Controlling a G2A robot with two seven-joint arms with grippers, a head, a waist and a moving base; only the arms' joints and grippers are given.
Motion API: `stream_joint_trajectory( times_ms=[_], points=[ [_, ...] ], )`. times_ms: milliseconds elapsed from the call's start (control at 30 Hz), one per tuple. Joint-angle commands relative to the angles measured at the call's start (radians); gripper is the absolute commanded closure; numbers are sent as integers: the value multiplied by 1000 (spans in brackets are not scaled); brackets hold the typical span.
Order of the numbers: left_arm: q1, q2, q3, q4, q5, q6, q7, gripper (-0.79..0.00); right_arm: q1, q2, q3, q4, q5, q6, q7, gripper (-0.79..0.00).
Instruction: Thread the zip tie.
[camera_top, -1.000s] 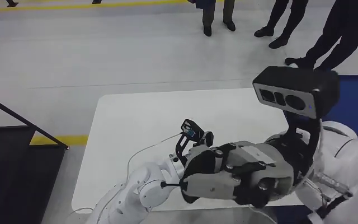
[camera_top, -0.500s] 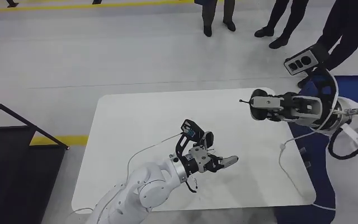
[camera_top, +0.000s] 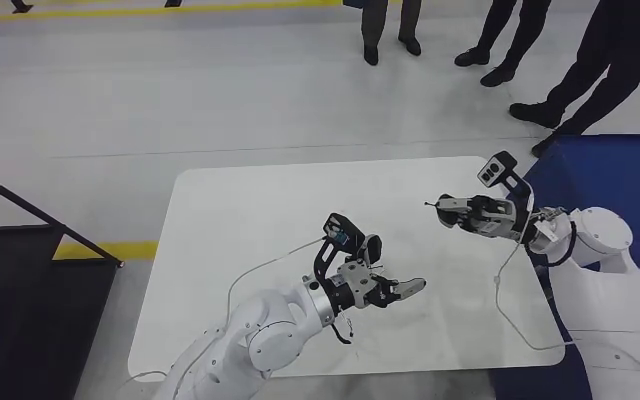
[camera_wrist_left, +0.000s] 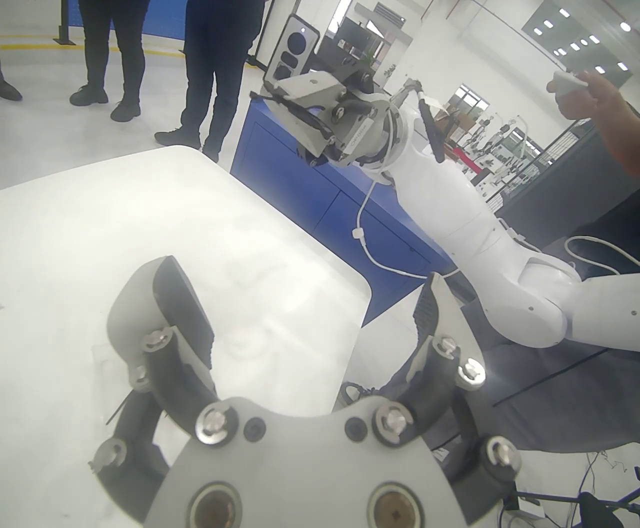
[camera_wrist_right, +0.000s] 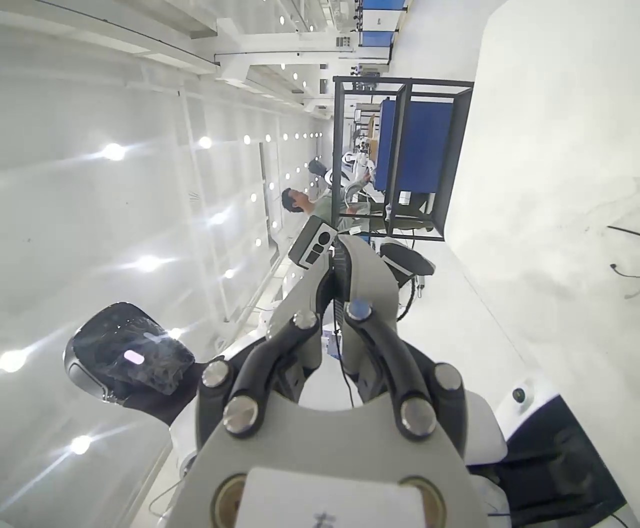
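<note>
Left gripper (camera_wrist_left: 300, 274) agape above table (camera_wrist_left: 75, 225)

Left gripper (camera_top: 408, 290) over table (camera_top: 230, 220) near-centre; right gripper (camera_top: 443, 211) apparently above right edge.

I find bright, even overhead light. In the right wrist view the ceiling lamps (camera_wrist_right: 112, 151) flare into starbursts. The white table (camera_wrist_left: 80, 235) washes out under glare. Both wrist views bow straight lines toward their edges.
</note>
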Motion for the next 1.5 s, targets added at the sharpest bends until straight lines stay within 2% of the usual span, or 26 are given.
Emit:
stream_joint_trajectory(
  times_ms=[0, 467, 533, 633, 700, 833, 1133, 1167, 1200, 1267, 1300, 1467],
  points=[
    [0, 0, 0, 0, 0, 0, 0, -785, -1, 0, 4, -1, -1, 1, 1, 0],
    [-3, 0, 1, 9, 26, 13, -19, -785, -1, 0, 4, -1, -1, 1, 1, 0],
    [-50, -7, 9, 11, 39, 3, -73, -785, -1, 0, 4, -1, -1, 1, 1, 0],
    [-163, -28, 44, 76, 86, 16, -179, -785, -1, 0, 4, -1, -1, 1, 1, 0],
    [-249, -52, 77, 148, 75, 34, -252, -785, -1, 0, 4, -1, -1, 1, 1, 0],
    [-397, -105, 124, 337, -57, 61, -369, -785, -1, 0, 4, -1, -1, 1, 1, 0],
    [-407, -109, 127, 353, -69, 69, -384, -785, -1, 0, 4, -1, -1, 1, 1, 0],
    [-401, -109, 136, 356, -63, 60, -398, -785, -1, 0, 4, -1, -1, 1, 1, 0],
    [-407, -112, 166, 387, -57, 50, -493, -785, -1, 0, 4, -1, -1, 1, 1, 0],
    [-466, -130, 214, 422, -61, 48, -652, -785, -1, 0, 4, -1, -1, 1, 1, 0],
    [-494, -142, 237, 436, -42, 65, -687, -785, -1, 0, 4, -1, -1, 1, 1, 0],
    [-573, -205, 307, 552, -63, 102, -738, -785, -1, 0, 4, -1, -1, 1, 1, 0]
  ],
)
